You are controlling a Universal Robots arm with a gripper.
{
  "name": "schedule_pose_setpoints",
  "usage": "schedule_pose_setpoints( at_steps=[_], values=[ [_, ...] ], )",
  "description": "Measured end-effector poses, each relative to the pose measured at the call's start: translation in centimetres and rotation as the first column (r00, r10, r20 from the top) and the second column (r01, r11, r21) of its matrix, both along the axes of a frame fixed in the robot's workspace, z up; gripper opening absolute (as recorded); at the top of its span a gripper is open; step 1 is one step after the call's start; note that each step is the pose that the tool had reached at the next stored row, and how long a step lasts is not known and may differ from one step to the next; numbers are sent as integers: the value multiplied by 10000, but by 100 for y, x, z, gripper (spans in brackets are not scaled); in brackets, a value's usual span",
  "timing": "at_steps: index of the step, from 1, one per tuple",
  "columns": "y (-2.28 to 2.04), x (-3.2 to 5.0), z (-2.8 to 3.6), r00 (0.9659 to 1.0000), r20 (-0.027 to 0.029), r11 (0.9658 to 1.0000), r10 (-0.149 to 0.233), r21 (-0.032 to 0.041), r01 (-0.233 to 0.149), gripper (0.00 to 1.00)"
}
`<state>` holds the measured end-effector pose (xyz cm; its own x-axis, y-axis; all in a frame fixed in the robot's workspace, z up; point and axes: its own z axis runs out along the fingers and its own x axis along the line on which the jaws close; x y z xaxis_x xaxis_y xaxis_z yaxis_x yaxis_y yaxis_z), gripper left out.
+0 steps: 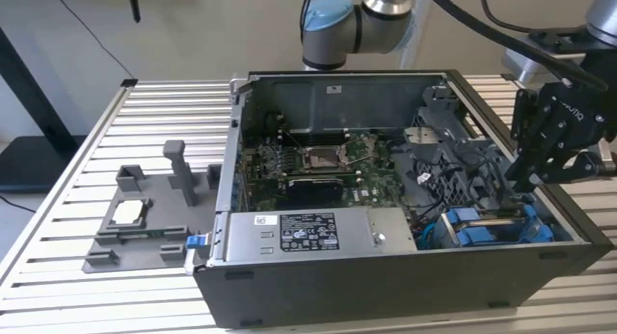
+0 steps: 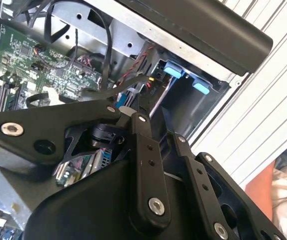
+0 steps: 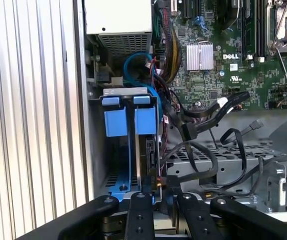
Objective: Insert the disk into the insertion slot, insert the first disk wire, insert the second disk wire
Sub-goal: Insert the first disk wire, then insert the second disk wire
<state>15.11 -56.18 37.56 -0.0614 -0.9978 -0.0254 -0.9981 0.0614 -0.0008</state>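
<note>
Down at the near edge of the first wrist view, the gripper (image 3: 159, 196) hangs over the wire end of the disk (image 3: 150, 156). The main risk, as I judge it, is right there. A small dark plug (image 3: 170, 182) sits just beside the disk's end. If the plug meets its socket tilted or off to one side, a push could bend the contacts or jam it halfway. The space is tight. The cage wall is close on one side and loose black wires (image 3: 203, 155) loop close on the other, so the linkage could snag a wire and drag it across the opening.

I cannot tell whether the gripper is pinching the plug or merely set around it, since its own dark links cover the tip in both wrist views. In the exterior view it reaches down into the case corner at that view's right.

Just beyond, the disk stands on edge inside the insertion slot (image 3: 128, 92) and appears fully seated. Its blue carrier rail runs along the cage, with the blue fittings (image 3: 112, 122) at the far end.

Farther off, a blue cable curls behind the cage. Past that lie the motherboard (image 3: 223, 75) and the grey metal box (image 1: 391, 225). The slatted table (image 3: 28, 125) runs alongside the case.
</note>
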Motion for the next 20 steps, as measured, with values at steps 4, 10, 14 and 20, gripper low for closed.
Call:
schedule_pose_setpoints(
  at_steps=[4,10,14,20],
  values=[
    [41,-32,4,10000,53,10000,0,0,0,27],
    [145,-79,5,9999,117,10000,30,0,-30,27],
    [176,-103,10,9999,140,10000,87,-1,-87,27],
    [180,-136,41,9995,153,9996,284,0,-285,27]
  ],
)
